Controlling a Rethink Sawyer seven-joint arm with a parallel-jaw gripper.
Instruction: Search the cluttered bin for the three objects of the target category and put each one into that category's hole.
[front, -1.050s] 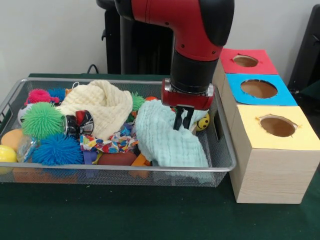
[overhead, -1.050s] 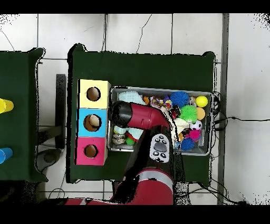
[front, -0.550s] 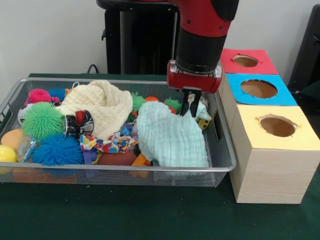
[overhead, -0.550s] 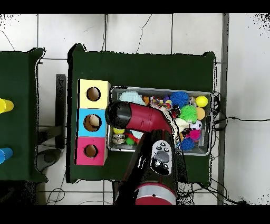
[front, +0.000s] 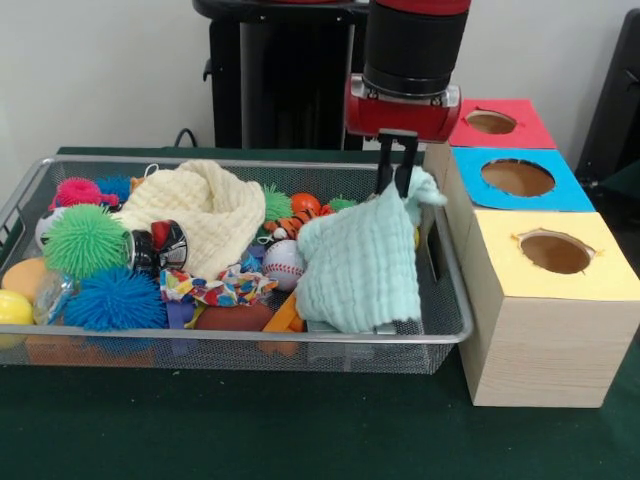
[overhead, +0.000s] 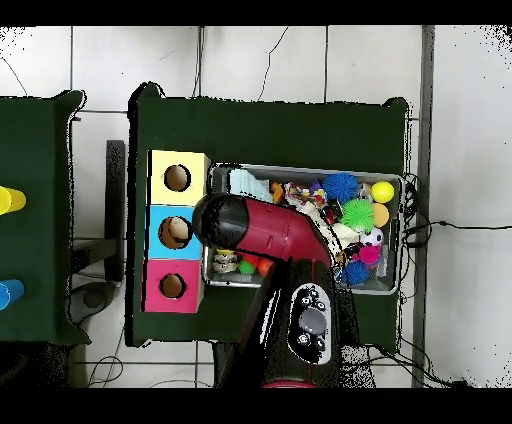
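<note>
In the front view my gripper is shut on the top corner of a mint green cloth. The cloth hangs from it over the right end of the wire bin, its lower edge still down in the bin. Where it lay, a baseball and an orange striped tiger toy now show. To the right stand three wooden boxes with holes: yellow, blue and red. In the overhead view the arm hides the gripper, and only an edge of the mint cloth shows.
A cream cloth lies heaped in the bin's middle. Green, blue and pink spiky balls, a yellow ball and a patterned rag fill the left part. The bin's right wall stands close to the boxes.
The gripper has risen and moved toward the boxes, pulling the mint cloth up by a corner. The baseball and tiger toy beneath it have come into sight.
</note>
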